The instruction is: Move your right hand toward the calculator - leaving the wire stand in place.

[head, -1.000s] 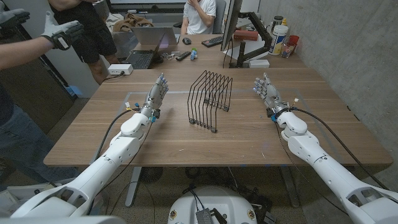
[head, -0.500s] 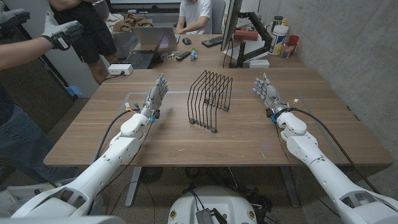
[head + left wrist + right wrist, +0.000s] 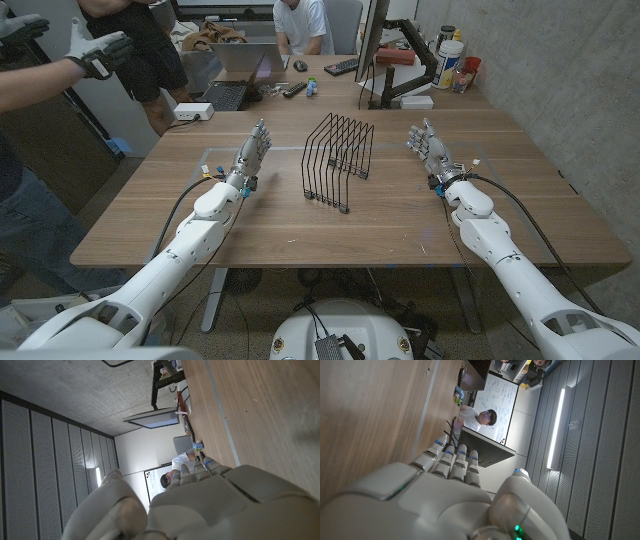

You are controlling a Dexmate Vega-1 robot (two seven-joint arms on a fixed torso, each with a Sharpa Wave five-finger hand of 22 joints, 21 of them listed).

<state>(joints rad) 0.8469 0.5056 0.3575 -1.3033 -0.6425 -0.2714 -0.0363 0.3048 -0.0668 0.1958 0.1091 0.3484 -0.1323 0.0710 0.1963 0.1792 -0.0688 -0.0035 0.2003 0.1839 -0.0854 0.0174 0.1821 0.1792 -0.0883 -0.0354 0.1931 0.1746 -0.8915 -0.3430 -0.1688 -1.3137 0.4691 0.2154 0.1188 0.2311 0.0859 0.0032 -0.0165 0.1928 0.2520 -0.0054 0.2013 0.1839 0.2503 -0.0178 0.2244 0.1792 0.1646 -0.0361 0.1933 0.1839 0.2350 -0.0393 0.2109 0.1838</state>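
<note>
On the left of the head view, the left hand (image 3: 253, 152) hovers above the tabletop (image 3: 380, 225) with its fingers straight and apart, holding nothing. At the centre sits the black wire stand (image 3: 338, 158), upright on its base, well apart from both hands. To the right, the right hand (image 3: 427, 147) also hovers with fingers extended and spread, empty — in its own wrist view the fingers (image 3: 451, 462) reach along the wood toward the far end of the tabletop.

No calculator can be made out on this tabletop; a dark flat thing (image 3: 295, 89) lies among the clutter on the far desk beyond the stand, but it is too small to identify. The reach looks not yet begun. The next move calls for finding the calculator first, then carrying the right hand toward it along a path that passes the stand's right side without brushing its wires.
</note>
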